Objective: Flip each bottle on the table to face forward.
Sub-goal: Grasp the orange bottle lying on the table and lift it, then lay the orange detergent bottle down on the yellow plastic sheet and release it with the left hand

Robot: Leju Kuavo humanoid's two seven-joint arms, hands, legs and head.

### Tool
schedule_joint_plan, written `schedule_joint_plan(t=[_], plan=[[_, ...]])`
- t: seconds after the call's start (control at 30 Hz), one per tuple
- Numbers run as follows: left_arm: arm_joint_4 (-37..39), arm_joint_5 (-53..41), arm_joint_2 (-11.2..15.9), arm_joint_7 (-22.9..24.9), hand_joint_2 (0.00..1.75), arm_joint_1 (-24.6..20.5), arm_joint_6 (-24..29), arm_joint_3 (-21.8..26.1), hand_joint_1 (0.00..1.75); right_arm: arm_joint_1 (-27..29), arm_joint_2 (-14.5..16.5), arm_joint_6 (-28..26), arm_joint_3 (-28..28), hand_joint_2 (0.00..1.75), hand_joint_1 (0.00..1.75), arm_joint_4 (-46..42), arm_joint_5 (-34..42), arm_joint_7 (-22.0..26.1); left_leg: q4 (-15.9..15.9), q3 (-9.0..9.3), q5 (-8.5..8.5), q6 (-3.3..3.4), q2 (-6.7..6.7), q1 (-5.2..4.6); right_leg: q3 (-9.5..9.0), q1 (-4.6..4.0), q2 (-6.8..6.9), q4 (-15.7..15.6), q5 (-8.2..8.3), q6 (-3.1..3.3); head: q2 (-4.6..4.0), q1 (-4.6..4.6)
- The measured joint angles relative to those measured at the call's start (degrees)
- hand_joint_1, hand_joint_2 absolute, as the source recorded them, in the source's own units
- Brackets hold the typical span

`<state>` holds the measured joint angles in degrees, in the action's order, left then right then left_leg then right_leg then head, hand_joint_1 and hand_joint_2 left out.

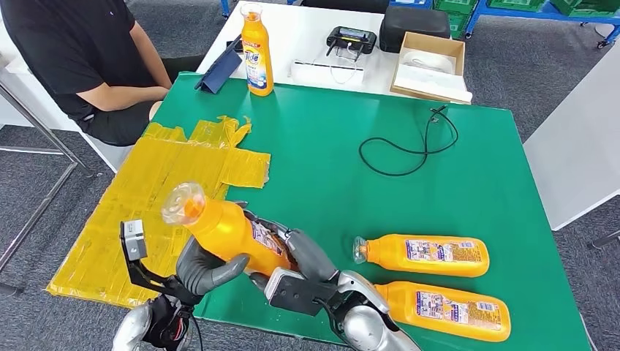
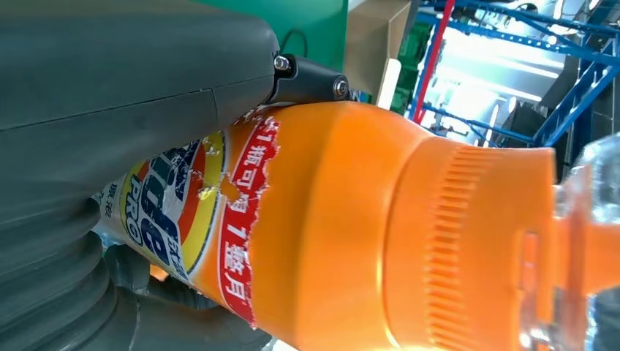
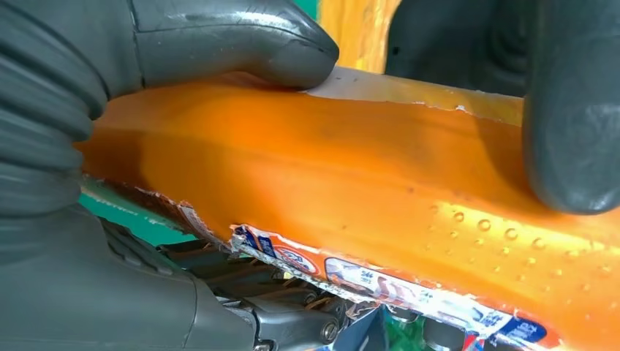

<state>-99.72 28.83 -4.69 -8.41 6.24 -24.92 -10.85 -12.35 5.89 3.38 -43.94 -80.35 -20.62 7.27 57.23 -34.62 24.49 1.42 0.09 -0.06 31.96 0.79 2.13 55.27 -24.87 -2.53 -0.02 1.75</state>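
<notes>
Head view: my left hand [image 1: 208,269] and right hand [image 1: 311,256] both grip orange bottle [image 1: 223,230], mid-flip. Next I turn label up, lay down.

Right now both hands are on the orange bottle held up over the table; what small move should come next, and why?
Probably roll the held bottle a little further between the left hand and right hand, then lower it onto the green table. Its torn front label faces the left wrist view, not upward, and the bottle is tilted in the air.
</notes>
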Motion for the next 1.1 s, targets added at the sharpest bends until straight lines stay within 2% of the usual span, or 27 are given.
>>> schedule_joint_plan(t=[0.13, 0.27, 0.33, 0.43, 0.63, 0.73, 0.97, 1.1], plan=[[-1.3, -5.1, -0.7, -2.6, 1.75, 1.6, -0.1, 0.3, 1.75, 2.2, -0.4, -2.8, 0.4, 1.75, 1.75, -1.1, -3.4, 0.4, 0.0, -0.02, 0.01, 0.00, 0.01, 0.00, 0.03, 0.00, 0.00, 0.0, 0.00, 0.00, 0.00, 0.01], [-2.2, -8.2, -1.2, -4.1, 1.75, 2.5, 0.2, 0.3, 1.75, 3.7, -0.7, -3.9, 0.9, 1.75, 0.00, -2.4, -5.0, 0.4, 0.0, -0.02, 0.02, 0.00, 0.00, 0.00, 0.05, 0.00, 0.00, 0.0, -0.01, 0.00, 0.00, 0.01], [-3.1, -13.7, -1.7, -6.9, 1.75, 2.9, 1.7, 0.3, 1.75, 5.1, -0.7, -5.8, 1.8, 1.75, 0.00, -3.5, -7.8, -0.4, 0.0, -0.02, 0.02, 0.00, -0.01, 0.00, 0.05, 0.00, 0.01, 0.0, -0.01, 0.00, 0.00, 0.00], [-5.2, -27.2, -2.6, -11.8, 1.75, 2.9, 6.5, 0.8, 1.75, 8.1, -1.0, -8.0, 4.9, 1.75, 0.00, -6.1, -13.1, -2.9, 0.0, -0.02, 0.02, 0.00, -0.02, -0.01, 0.03, 0.01, 0.01, 0.0, -0.01, 0.00, 0.00, -0.01], [-5.4, -62.3, -2.3, -14.5, 1.75, 0.0, 23.2, 1.4, 1.75, 11.8, -1.9, -6.2, 11.0, 1.75, 0.00, -13.9, -17.7, -5.8, 0.0, 0.00, 0.02, 0.00, -0.01, -0.02, 0.02, 0.01, 0.00, 0.0, 0.01, -0.01, 0.00, 0.00], [-3.5, -75.2, -1.7, -15.3, 1.75, -1.6, 31.3, 1.4, 1.75, 12.1, -2.5, -5.0, 12.3, 1.75, 0.00, -17.1, -17.7, -6.4, 0.0, 0.02, 0.01, 0.00, 0.00, -0.02, 0.01, 0.00, -0.01, 0.0, 0.01, -0.01, 0.00, 0.00], [1.8, -91.5, -0.2, -11.1, 1.75, -3.5, 37.9, -0.5, 1.75, 12.5, -3.9, -4.2, 12.6, 1.75, 0.00, -22.3, -15.9, -7.1, 0.0, -0.01, 0.02, 0.00, 0.01, -0.02, 0.04, 0.01, -0.01, 0.0, 0.00, -0.01, 0.00, 0.01], [7.3, -105.3, 1.9, -3.6, 1.75, -6.2, 40.0, -2.8, 1.75, 12.3, -5.3, -3.4, 12.6, 1.75, 0.00, -24.2, -14.2, -7.5, 0.0, -0.01, 0.02, 0.00, -0.01, -0.03, 0.03, 0.01, 0.00, 0.0, 0.00, -0.01, 0.00, 0.01]])
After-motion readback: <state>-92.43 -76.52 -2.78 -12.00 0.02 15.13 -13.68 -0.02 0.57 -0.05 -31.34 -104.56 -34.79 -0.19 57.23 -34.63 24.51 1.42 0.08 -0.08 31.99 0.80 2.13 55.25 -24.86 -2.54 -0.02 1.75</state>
